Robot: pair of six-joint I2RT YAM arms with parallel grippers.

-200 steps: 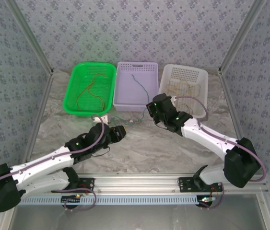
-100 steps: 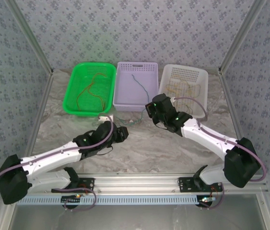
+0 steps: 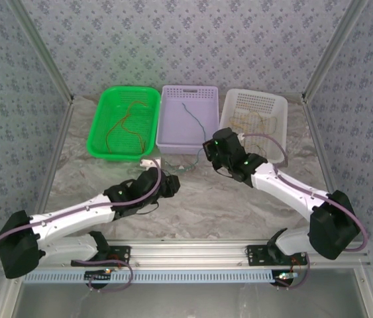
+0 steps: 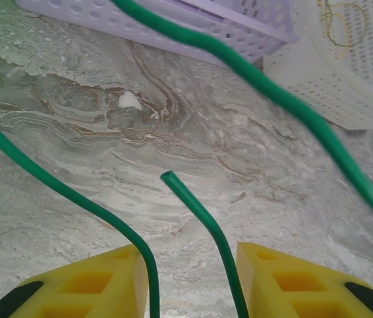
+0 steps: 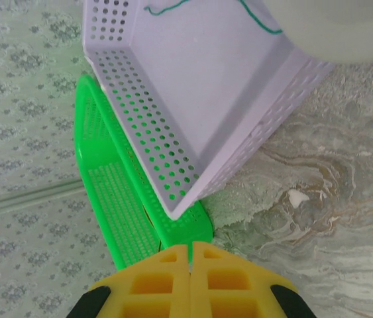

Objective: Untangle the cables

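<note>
Sorted, green basket (image 3: 130, 89): thin orange cables (image 3: 128, 126) lay loose inside it, clear of the other colours.
Sorted, purple basket (image 3: 179, 147): one teal cable (image 3: 193, 118) lay along the floor, on its own.
Sorted, white basket (image 3: 280, 106): yellow cables (image 3: 252, 122) lay in a loose heap; whether they were free of one another could not be told.
Left to sort: a green cable (image 4: 272, 86) hung over the table (image 3: 226, 205), just in front of the purple basket and between the two arms.
Green cable, condition: in the left wrist view it ran in several loops, with one free end pointing up from the marble; no other colour was wound into it.
Left gripper (image 4: 193, 265): low over the table near the purple basket; fingers (image 4: 106, 285) stood partly apart, two strands of the green cable passing through the gap, not pinched.
Right gripper (image 5: 191, 255): at the front corner of the purple basket; fingers pressed together, the green cable held between them.
Progress, as judged: most of the work appeared done, three colours being parted into baskets.
Remaining, as judged: draw the green cable's loops straight and put it away.
</note>
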